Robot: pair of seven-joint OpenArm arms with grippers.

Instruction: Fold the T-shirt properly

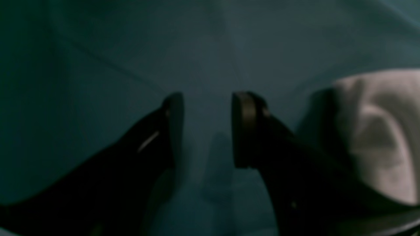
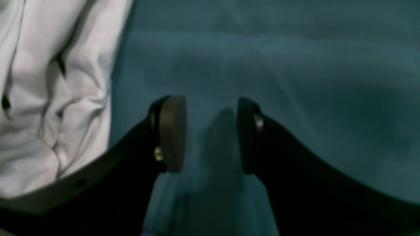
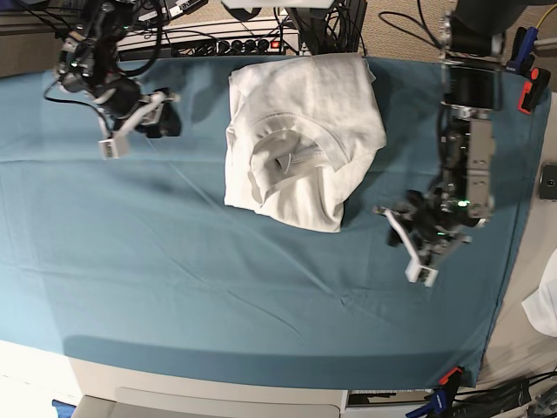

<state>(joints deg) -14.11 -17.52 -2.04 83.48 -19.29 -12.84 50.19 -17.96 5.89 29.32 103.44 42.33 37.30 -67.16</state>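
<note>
The white T-shirt (image 3: 305, 104) lies folded into a rumpled block at the back middle of the teal cloth (image 3: 174, 261), collar up. My left gripper (image 3: 402, 222) hovers just right of the shirt's front corner. In the left wrist view the left gripper (image 1: 206, 101) is open over bare teal cloth, with the T-shirt (image 1: 377, 131) off to its right. My right gripper (image 3: 165, 113) sits at the back left, apart from the shirt. Its wrist view shows the right gripper (image 2: 211, 105) open with nothing held and the T-shirt (image 2: 49, 98) bunched at the left.
A power strip and cables (image 3: 218, 39) run along the back edge. Orange clamps (image 3: 531, 87) pin the cloth at the right. A white fabric scrap (image 3: 544, 305) lies off the table's right side. The table's front edge (image 3: 218, 383) is near the bottom.
</note>
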